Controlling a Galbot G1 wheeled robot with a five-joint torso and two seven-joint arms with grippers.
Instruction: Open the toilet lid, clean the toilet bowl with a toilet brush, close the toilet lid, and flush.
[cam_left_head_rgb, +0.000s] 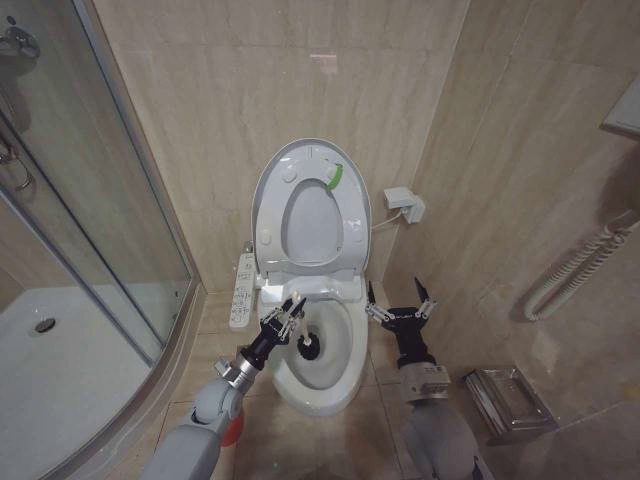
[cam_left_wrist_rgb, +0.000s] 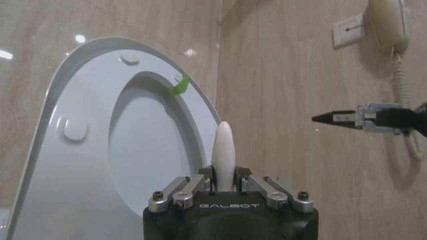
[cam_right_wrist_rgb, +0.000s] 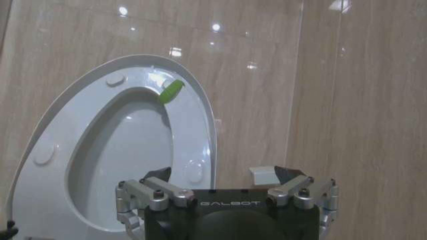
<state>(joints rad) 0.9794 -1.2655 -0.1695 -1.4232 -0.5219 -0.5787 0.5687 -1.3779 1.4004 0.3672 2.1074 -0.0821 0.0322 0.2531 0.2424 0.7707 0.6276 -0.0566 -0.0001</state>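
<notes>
The brush (cam_left_head_rgb: 303, 338) is the tool in use. Its thin white handle slants up out of the bowl (cam_left_head_rgb: 340, 385), and its dark bristle head sits low inside the bowl, toward the bowl's left side. The left gripper (cam_left_head_rgb: 287, 318) is clamped on the top of the handle, just above the bowl's left rim. In the left wrist view the rounded white tip of the handle (cam_left_wrist_rgb: 224, 155) sticks up between the closed fingers (cam_left_wrist_rgb: 193, 186).

The bowl stands on the floor against the tiled back wall. The lid (cam_left_head_rgb: 275, 190) is raised behind the bowl and leans upright against that wall. Its underside faces the room, with round bumpers and a short green strip (cam_left_head_rgb: 337, 177) near its top edge. The ring seat (cam_left_head_rgb: 350, 225) is raised too and rests against the lid.

The right gripper (cam_left_head_rgb: 400, 303) hovers just beyond the bowl's right rim, its fingers spread wide and holding nothing. It touches neither the bowl nor the brush.

A long white button panel (cam_left_head_rgb: 242, 290) runs along the bowl's left side, near the seat hinge. A small white wall socket (cam_left_head_rgb: 405, 203) sits on the wall to the right of the lid. A glass shower door (cam_left_head_rgb: 90, 230) stands well to the left of the bowl.
</notes>
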